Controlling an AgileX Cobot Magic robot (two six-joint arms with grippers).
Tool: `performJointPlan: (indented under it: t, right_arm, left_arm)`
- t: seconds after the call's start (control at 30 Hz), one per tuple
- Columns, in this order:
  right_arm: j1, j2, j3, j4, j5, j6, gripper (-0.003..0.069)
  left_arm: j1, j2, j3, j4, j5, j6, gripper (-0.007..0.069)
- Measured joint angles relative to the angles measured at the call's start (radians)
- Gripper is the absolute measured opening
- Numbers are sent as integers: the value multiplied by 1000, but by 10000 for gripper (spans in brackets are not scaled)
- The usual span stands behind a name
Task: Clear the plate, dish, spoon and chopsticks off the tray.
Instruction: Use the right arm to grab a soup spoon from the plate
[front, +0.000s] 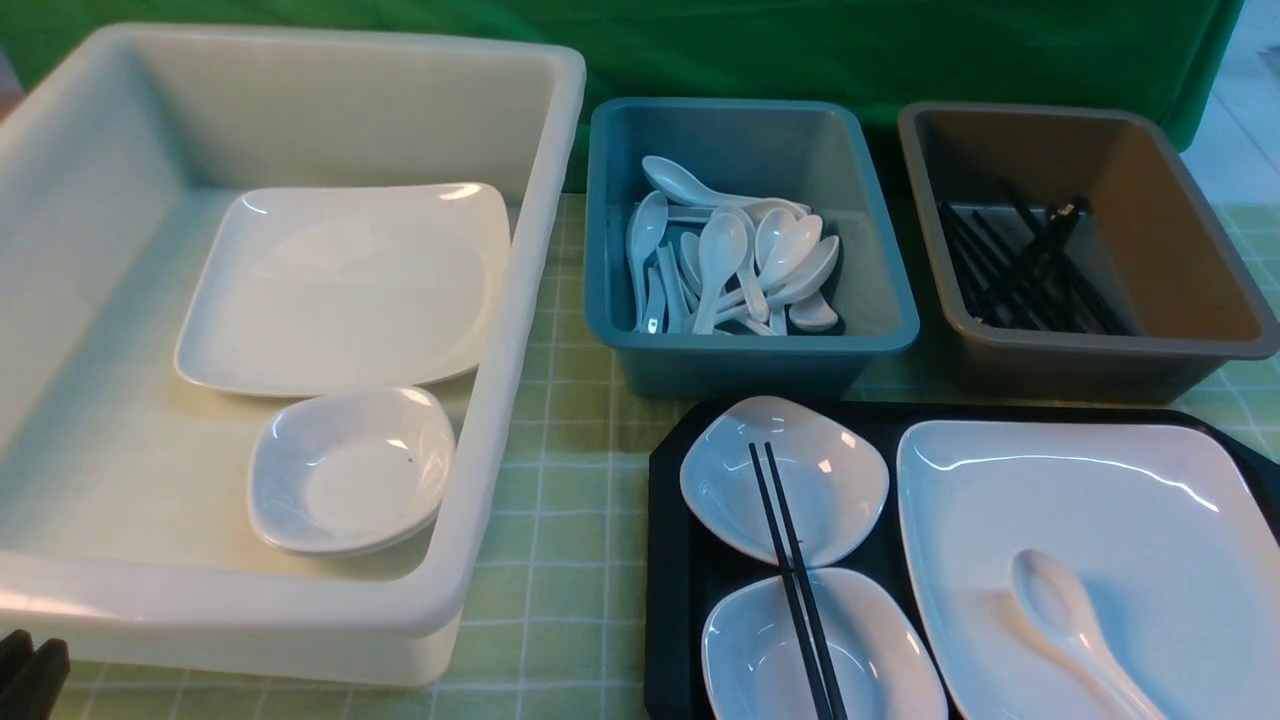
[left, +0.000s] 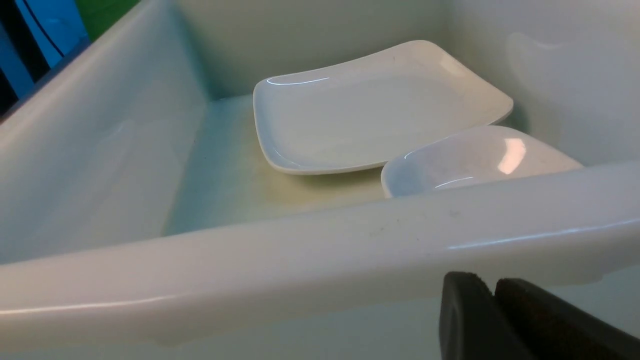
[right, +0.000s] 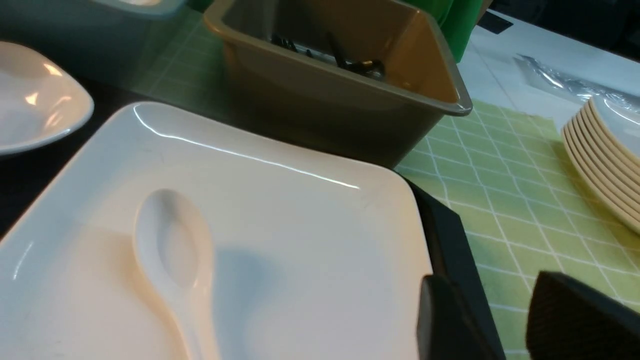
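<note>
The black tray (front: 670, 560) lies at the front right. On its right half sits the large white plate (front: 1100, 500), and the white spoon (front: 1065, 615) rests in it. Two small white dishes (front: 785, 480) (front: 880, 660) fill the left half, with the black chopsticks (front: 795, 580) laid across both. In the right wrist view my right gripper (right: 487, 280) is open and empty; one finger is over the plate's (right: 300, 240) corner and the other over the tablecloth, astride the tray's rim (right: 440, 225). My left gripper (left: 492, 281) is shut and empty, low outside the white bin's near wall (left: 300, 260).
The big white bin (front: 520, 330) at the left holds a plate (front: 350, 290) and a small dish (front: 350, 470). Behind the tray, a blue bin (front: 750, 350) holds spoons and a brown bin (front: 1090, 360) holds chopsticks. A stack of plates (right: 605, 160) stands to the right.
</note>
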Motion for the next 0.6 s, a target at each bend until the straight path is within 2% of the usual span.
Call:
performJointPlan:
  t: [0.17, 0.2, 0.27, 0.4, 0.6]
  right_arm:
    - [0, 0, 0, 0, 0, 0, 242]
    - [0, 0, 0, 0, 0, 0, 242]
    - [0, 0, 0, -8, -12, -19, 242]
    - [0, 0, 0, -20, -47, -99, 242]
    - [0, 0, 0, -24, -81, -122, 242]
  left_arm:
    - [0, 0, 0, -199, -132, -104, 66]
    - [0, 0, 0, -275, -197, -132, 68]
    - [0, 0, 0, -334, -268, -146, 71]
    - [0, 0, 0, -376, -409, -170, 74]
    - [0, 0, 0, -400, -565, -392, 74]
